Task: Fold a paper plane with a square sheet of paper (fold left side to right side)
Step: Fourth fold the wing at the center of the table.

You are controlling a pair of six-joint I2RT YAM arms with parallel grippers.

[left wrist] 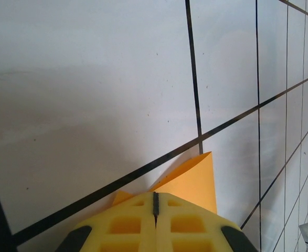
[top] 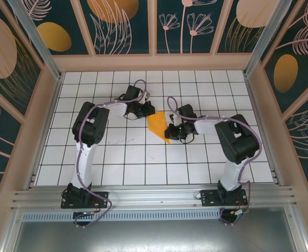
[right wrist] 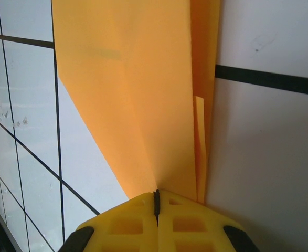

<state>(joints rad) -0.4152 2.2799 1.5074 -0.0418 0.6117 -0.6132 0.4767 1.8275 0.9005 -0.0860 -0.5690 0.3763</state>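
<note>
The orange-yellow sheet of paper (top: 156, 125), partly folded into a pointed shape with creased layers, lies mid-table between the two arms. My left gripper (top: 146, 111) sits at its far left corner. In the left wrist view the jaws (left wrist: 155, 202) are shut, and the paper (left wrist: 193, 181) sticks out past them on both sides with one edge lifted off the tiles. My right gripper (top: 169, 131) is at the near right end of the paper. In the right wrist view its jaws (right wrist: 156, 197) are shut where a crease of the paper (right wrist: 138, 105) runs into them, with folded layers along the right edge.
The white tiled table (top: 122, 152) with black grid lines spreads around the paper. Wooden frame walls with dark painted panels (top: 117, 26) enclose it on three sides. Both arm bases (top: 83, 197) are bolted to the metal rail at the near edge.
</note>
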